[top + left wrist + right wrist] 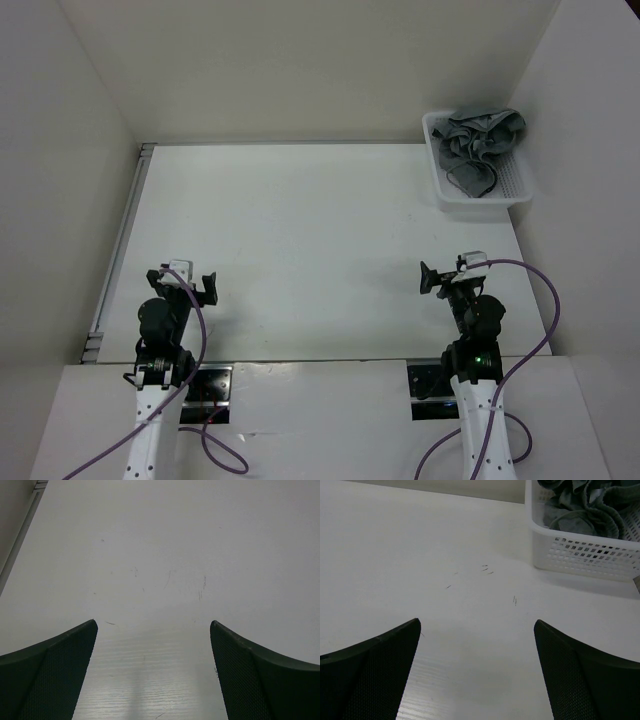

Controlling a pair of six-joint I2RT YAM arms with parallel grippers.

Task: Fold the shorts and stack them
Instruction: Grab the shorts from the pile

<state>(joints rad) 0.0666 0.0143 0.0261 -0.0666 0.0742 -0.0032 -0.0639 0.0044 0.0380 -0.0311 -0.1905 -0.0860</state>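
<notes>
The grey shorts [482,143] lie crumpled in a white mesh basket [447,192] at the table's far right corner. They also show in the right wrist view [590,505], inside the basket [580,555]. My left gripper [197,283] is open and empty over the near left of the table, with bare table between its fingers [55,670]. My right gripper [440,279] is open and empty near the right front, well short of the basket, its fingers [585,675] spread over bare table.
White walls close in the table [300,240] at the back and both sides. A metal rail [118,250] runs along the left edge. Purple cables loop off both arms near the bases.
</notes>
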